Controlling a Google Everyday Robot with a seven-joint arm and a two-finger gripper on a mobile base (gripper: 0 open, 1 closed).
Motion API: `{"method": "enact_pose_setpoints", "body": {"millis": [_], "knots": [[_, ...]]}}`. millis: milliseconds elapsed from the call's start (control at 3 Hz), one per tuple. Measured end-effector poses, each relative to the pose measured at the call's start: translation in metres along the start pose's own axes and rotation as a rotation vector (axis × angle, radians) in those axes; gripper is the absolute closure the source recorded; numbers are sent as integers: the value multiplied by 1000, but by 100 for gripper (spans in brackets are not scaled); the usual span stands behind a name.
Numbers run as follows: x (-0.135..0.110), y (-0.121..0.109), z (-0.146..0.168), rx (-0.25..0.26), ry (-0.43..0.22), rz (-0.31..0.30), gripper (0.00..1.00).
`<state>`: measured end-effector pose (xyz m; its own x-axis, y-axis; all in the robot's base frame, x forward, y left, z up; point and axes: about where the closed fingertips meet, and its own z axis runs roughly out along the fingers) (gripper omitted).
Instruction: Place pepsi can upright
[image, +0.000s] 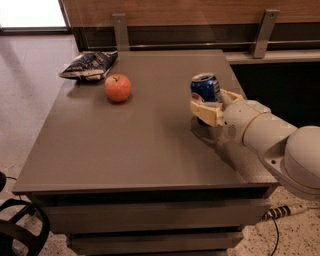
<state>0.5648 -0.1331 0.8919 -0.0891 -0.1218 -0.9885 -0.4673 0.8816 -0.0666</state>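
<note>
- The table (125, 150) fills the middle of the view; a wall with a low ledge (270, 55) runs behind it.
- The snack bag (89, 64) lies on the table's far left corner.
- The apple (118, 87) sits just in front of the bag, slightly to its right, apart from it.
- The can (205, 87) is held slightly tilted near the table's right edge, well to the right of the apple.
- The gripper (212, 102) is at the can's lower part, its fingers clasping the can from either side.
- The arm (270, 135) reaches in from the right, over the table's right front corner.
- A cable (282, 212) lies on the floor, right of the table.
</note>
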Motion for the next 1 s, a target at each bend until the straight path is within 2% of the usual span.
{"method": "enact_pose_setpoints", "body": {"millis": [667, 1000], "knots": [[-1, 4, 2, -7, -1, -1, 39], [-3, 6, 3, -10, -2, -3, 7]]}}
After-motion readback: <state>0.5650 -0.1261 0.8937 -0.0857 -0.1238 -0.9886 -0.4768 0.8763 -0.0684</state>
